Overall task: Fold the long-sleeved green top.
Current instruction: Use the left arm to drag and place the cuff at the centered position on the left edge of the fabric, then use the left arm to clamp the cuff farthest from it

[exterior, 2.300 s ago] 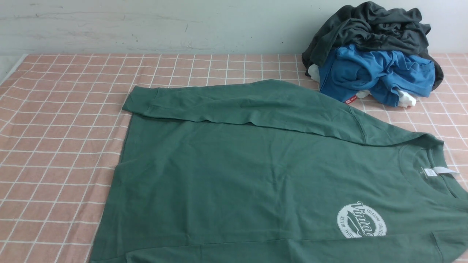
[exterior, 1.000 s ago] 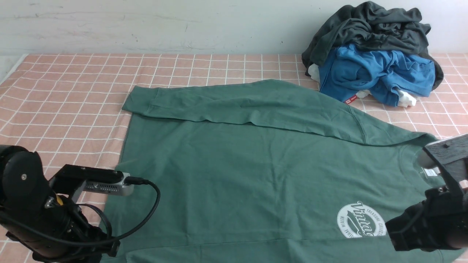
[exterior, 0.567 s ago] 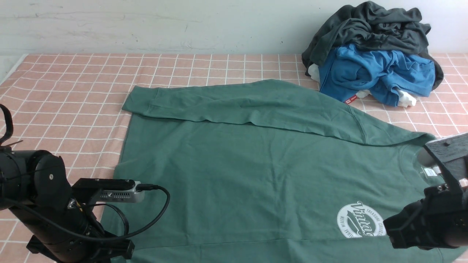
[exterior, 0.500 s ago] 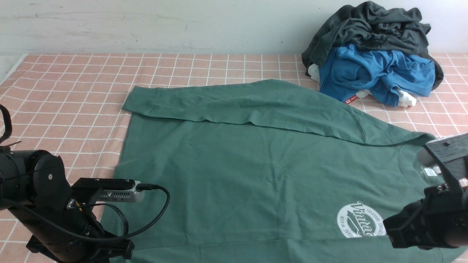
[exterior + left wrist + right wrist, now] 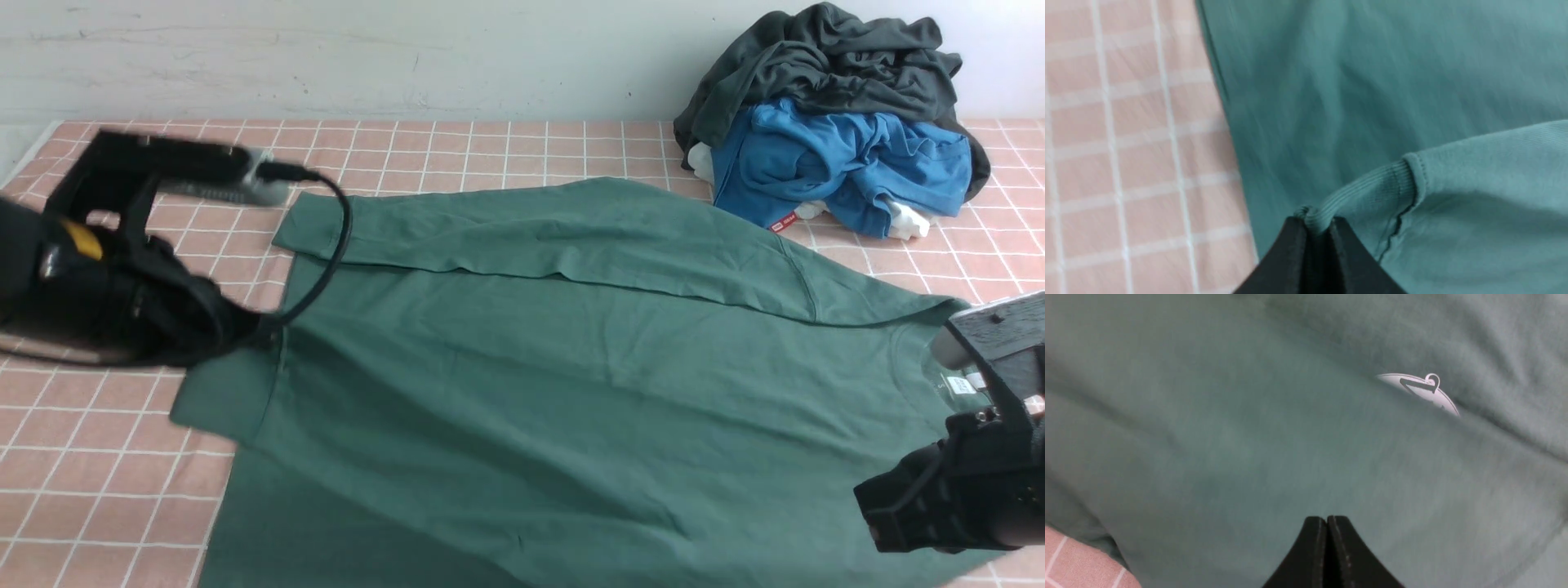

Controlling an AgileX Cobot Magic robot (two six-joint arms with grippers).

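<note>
A large, dull forest-green cotton long-sleeved top (image 5: 571,367) lies spread over most of a table covered with a pink cloth checked in white lines (image 5: 122,457). Its neck end lies towards the robot's right. One sleeve (image 5: 531,229) lies folded flat along the far edge of the body.

The left gripper (image 5: 1314,222), blurred in the front view, is at the top's left edge. Its black fingers are pinched tight on the ribbed cuff (image 5: 1363,188) of the near sleeve, which is raised off the table and draped across the body.

The right gripper (image 5: 1327,520) is over the top near its neck end, fingers pressed together. Just beyond it, a sliver of round white chest print (image 5: 1421,390) peeks from under a fold.

At the far right corner, a crumpled dark charcoal-grey garment (image 5: 824,57) sits heaped on a bright blue garment (image 5: 841,163), just beside the top's far shoulder.
</note>
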